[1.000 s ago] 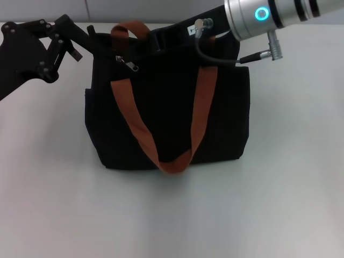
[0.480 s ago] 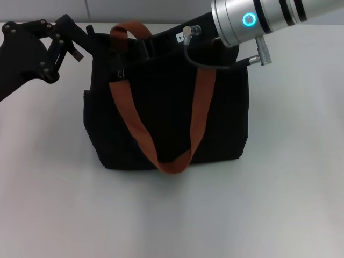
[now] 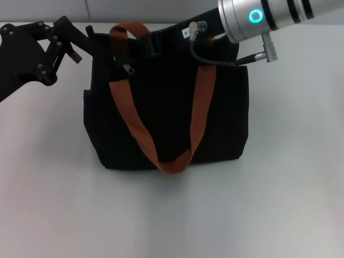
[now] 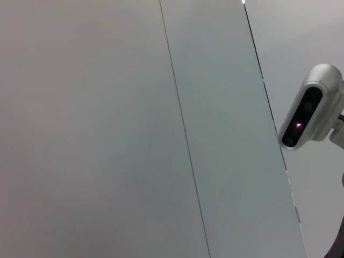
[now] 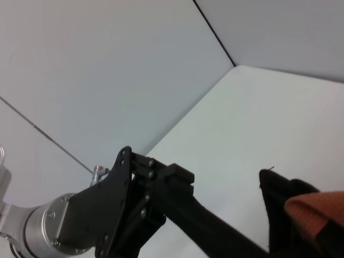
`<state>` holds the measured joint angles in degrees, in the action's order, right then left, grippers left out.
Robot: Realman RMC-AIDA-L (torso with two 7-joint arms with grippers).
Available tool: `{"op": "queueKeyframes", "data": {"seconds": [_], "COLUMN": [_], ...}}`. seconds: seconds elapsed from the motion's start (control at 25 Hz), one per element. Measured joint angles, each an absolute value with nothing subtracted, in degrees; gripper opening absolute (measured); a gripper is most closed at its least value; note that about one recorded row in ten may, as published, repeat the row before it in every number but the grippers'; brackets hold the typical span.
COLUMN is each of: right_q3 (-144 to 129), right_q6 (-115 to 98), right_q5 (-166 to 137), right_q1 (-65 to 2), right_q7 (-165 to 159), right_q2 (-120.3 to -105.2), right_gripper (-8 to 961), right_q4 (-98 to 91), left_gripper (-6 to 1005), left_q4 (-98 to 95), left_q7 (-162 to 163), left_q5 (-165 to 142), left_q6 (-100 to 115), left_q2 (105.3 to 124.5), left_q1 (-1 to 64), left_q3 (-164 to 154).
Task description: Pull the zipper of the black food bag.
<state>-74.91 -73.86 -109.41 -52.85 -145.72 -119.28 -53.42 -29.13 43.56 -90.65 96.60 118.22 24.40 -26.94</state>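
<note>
The black food bag [image 3: 161,123] stands upright in the middle of the white table, its orange-brown straps [image 3: 129,118] hanging down the front. The small silver zipper pull [image 3: 128,69] hangs near the top left of the bag, beside the left strap. My left gripper [image 3: 97,45] reaches in from the left and is closed on the bag's top left corner. It also shows in the right wrist view [image 5: 236,236], next to the bag's corner [image 5: 285,215]. My right gripper [image 3: 153,44] reaches in from the right, at the bag's top edge right of the pull.
The white table [image 3: 172,215] extends in front of and to both sides of the bag. A grey panelled wall stands behind it. The left wrist view shows only that wall and a grey camera housing [image 4: 309,115].
My right arm swung a little left, then back right along the bag's top edge. The zipper pull shifted slightly left. The left arm has not moved.
</note>
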Motion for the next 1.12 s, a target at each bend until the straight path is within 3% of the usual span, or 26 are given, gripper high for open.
{"op": "queueKeyframes", "data": {"seconds": [1.12], "right_q3": [-78.85], "right_q6": [-72.38], "right_q5": [-108.95], "right_q1": [-54.22], "right_q7": [-146.65], "right_q2": [-119.53], "right_gripper": [273], "right_q4": [-52.74], "left_gripper": [23], "left_q4": [-29.09], "left_q7": [43.68], "left_q5": [-90.44], "left_q6": [97.26], "left_q2": [118.3], "left_q1": [24.44], "left_q3": [-26.9]}}
